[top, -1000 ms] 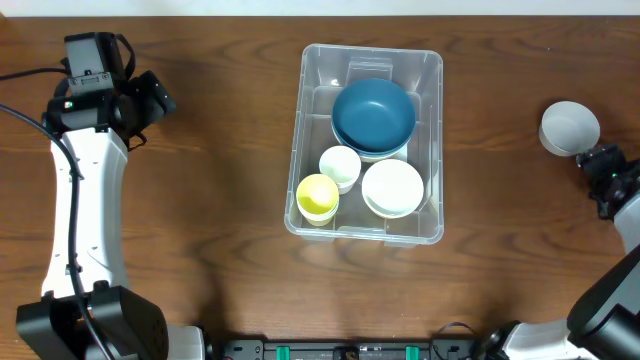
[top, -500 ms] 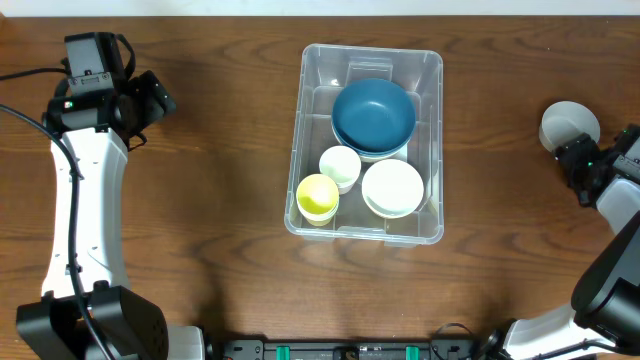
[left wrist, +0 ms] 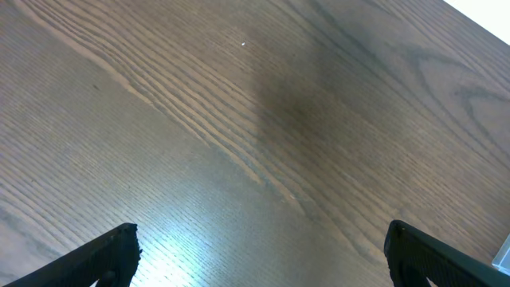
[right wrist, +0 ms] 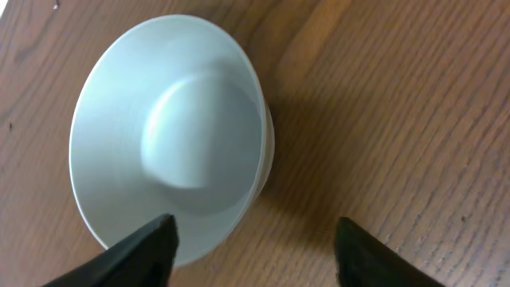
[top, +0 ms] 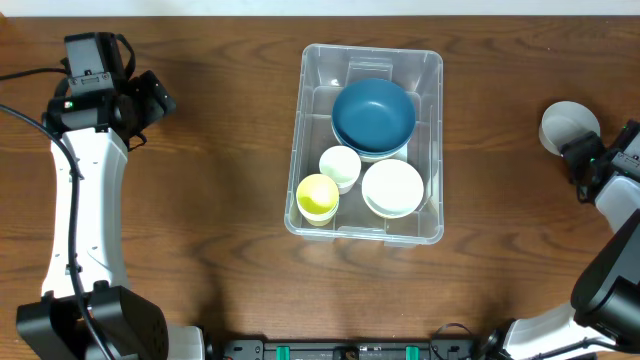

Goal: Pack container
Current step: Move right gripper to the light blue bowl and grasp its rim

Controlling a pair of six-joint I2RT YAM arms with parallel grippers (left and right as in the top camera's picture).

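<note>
1. Well left of the container (top: 369,62), the left gripper (left wrist: 263,251) hangs over bare table (top: 220,200), jaws spread wide, holding nothing.
2. The container sits mid-table, holding a blue bowl (top: 373,115), a white cup (top: 340,165), a yellow cup (top: 318,195) and a white bowl (top: 392,187).
3. Well right of the container, the right gripper (right wrist: 255,247) has its jaws parted. One finger is at the pale bowl (right wrist: 171,131)'s rim, and nothing is clamped.

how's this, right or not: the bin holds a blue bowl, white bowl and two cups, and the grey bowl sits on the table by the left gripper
Not quite: the grey bowl sits by the right gripper, not the left gripper, per the overhead view. The rest holds: blue bowl, white bowl, white cup and yellow cup in the container.
</note>
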